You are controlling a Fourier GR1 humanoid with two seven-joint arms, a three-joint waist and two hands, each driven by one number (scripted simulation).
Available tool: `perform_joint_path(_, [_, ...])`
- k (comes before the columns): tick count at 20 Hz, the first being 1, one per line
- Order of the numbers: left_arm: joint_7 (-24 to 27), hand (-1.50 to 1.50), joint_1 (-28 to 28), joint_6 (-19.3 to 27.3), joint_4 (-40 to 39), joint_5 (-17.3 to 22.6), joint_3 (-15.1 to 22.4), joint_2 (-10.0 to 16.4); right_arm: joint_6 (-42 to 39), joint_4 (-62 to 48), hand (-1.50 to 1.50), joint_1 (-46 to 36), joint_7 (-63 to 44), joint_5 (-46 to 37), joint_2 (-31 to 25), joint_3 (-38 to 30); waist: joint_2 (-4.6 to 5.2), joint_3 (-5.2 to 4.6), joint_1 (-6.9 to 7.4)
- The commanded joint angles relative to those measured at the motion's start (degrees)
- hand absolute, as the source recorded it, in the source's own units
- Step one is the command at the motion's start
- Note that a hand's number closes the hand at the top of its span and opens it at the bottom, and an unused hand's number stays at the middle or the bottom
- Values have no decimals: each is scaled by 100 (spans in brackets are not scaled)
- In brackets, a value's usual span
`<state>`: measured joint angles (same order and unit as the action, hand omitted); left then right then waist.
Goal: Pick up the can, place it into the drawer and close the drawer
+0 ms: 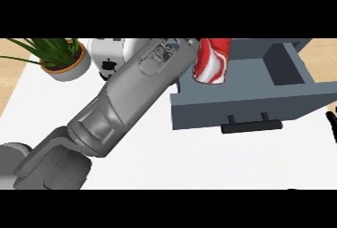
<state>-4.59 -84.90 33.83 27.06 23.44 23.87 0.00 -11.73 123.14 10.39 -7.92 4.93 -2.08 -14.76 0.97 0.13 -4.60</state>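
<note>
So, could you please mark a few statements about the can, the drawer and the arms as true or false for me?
1. The grey-blue box-shaped drawer stands open. True.
2. The red and white striped metal can lies on the white counter beside the plant. False: the can is tilted at the open drawer's left side, at the far end of the grey left forearm.
3. The leafy green plant in a pale round pot stands at the view's upper left. True.
4. The black right hand rests on the drawer's black bar handle. False: the right hand shows at the view's right edge, apart from the handle.
</note>
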Motion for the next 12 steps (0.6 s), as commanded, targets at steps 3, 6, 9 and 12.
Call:
perform_joint_path(3, [243,150,35,218,-306,263,392,0,86,-74,-150,-286,-19,44,-30,-50,28,3,-70])
perform_joint_path(6, [303,150,-42,275,-388,345,553,0,155,-187,-150,-291,45,-197,51,83,40,3,-106])
perform_joint_path(9, [510,150,242,257,-437,418,749,0,103,-30,-150,-308,-176,-54,-53,33,43,1,-127])
perform_joint_path(12, [511,150,81,388,-503,413,964,0,94,-296,-150,-410,51,-150,-39,57,74,7,-212])
